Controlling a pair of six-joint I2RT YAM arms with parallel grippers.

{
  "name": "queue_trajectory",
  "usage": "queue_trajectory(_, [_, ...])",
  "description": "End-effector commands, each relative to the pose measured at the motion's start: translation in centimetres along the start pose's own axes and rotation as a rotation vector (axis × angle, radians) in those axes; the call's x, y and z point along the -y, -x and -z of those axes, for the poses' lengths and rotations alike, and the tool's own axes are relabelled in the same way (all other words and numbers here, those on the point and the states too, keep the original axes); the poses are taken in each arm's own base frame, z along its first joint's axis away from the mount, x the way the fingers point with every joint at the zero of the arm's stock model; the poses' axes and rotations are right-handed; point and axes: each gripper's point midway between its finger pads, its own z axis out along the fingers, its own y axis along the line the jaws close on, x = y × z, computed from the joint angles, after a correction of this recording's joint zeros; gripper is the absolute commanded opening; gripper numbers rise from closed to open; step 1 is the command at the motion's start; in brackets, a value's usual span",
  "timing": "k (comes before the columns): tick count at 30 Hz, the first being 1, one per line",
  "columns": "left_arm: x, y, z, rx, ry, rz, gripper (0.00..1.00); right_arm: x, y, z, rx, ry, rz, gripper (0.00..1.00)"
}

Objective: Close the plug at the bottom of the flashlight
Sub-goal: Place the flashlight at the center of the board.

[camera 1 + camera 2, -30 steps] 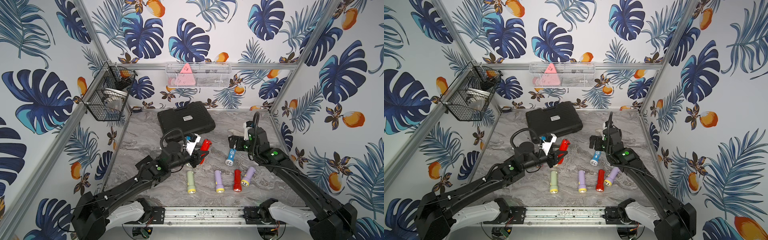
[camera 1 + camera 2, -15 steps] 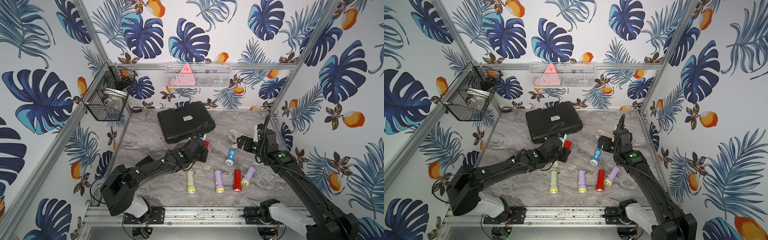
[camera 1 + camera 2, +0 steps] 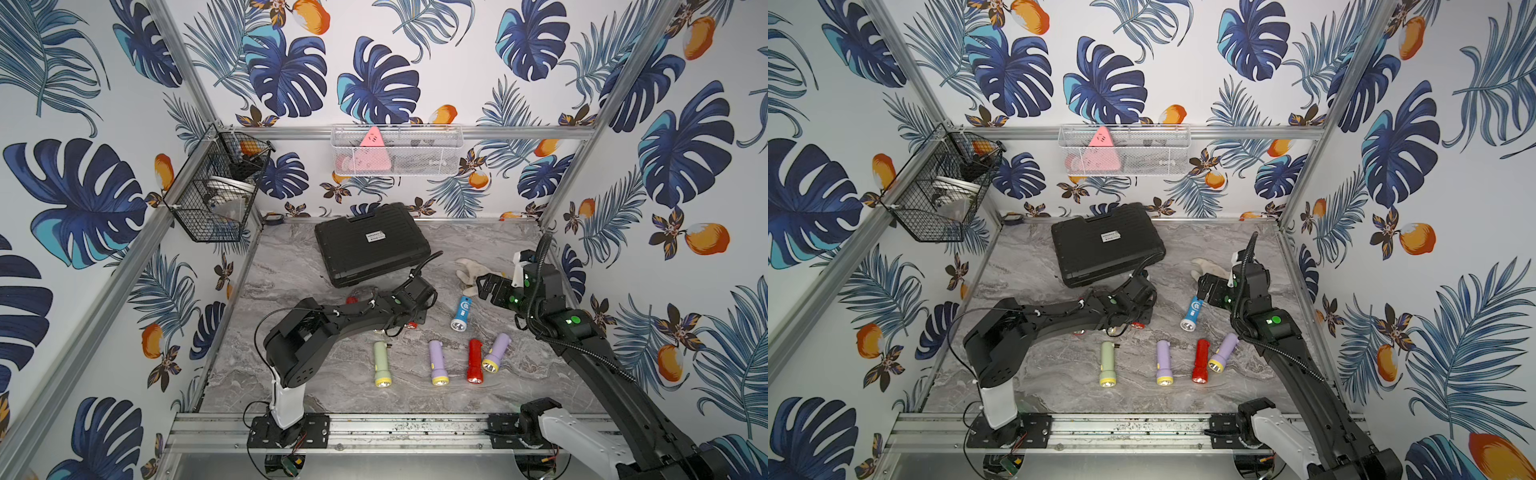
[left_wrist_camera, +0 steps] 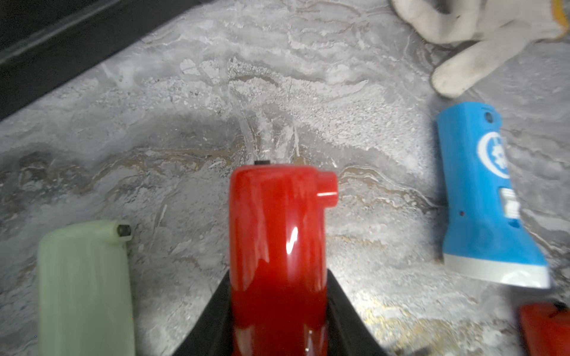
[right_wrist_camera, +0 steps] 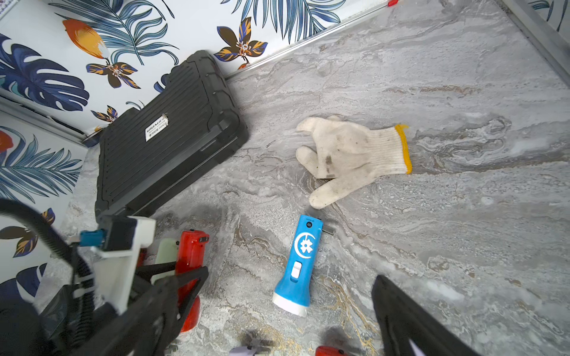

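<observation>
I count eight plastic flashlights. The glossy red flashlight is clamped by its body in my left pincer, whose jaws stand narrow against its sides. It sits low over the grey marbled worktop, tail end pointing away from the wrist, and I cannot tell whether the plug there is folded in. The other seven lie loose on the worktop: a pale green flashlight, a lilac flashlight, a second red flashlight, a second lilac flashlight touching it, a blue flashlight farther back, and another pale green and another red one under my left arm. My right pincer hangs spread wide and empty just beside the blue one. There is one white knit work glove and one closed black ribbed plastic case. Of two wall baskets, the black wire basket holds white round items I can't identify, and the white mesh basket holds a pink triangular piece.
</observation>
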Motion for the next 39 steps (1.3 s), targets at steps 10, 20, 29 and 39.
queue_trajectory(10, [-0.2,-1.9,-2.7,-0.109,0.057,-0.016,0.15,-0.1,-0.1,-0.2,-0.013,0.001,0.009,1.0])
queue_trajectory(20, [-0.1,-1.5,-2.3,-0.12,0.053,-0.053,0.5,0.2,1.0,0.9,0.046,-0.015,-0.01,1.0])
queue_trajectory(29, [-0.1,1.1,-0.6,-0.066,0.036,-0.089,0.61,0.7,0.5,1.0,0.048,-0.025,-0.063,1.0])
queue_trajectory(39, [5.4,4.7,2.2,-0.049,-0.172,-0.222,0.62,3.1,-1.0,0.0,0.025,-0.124,-0.142,1.0])
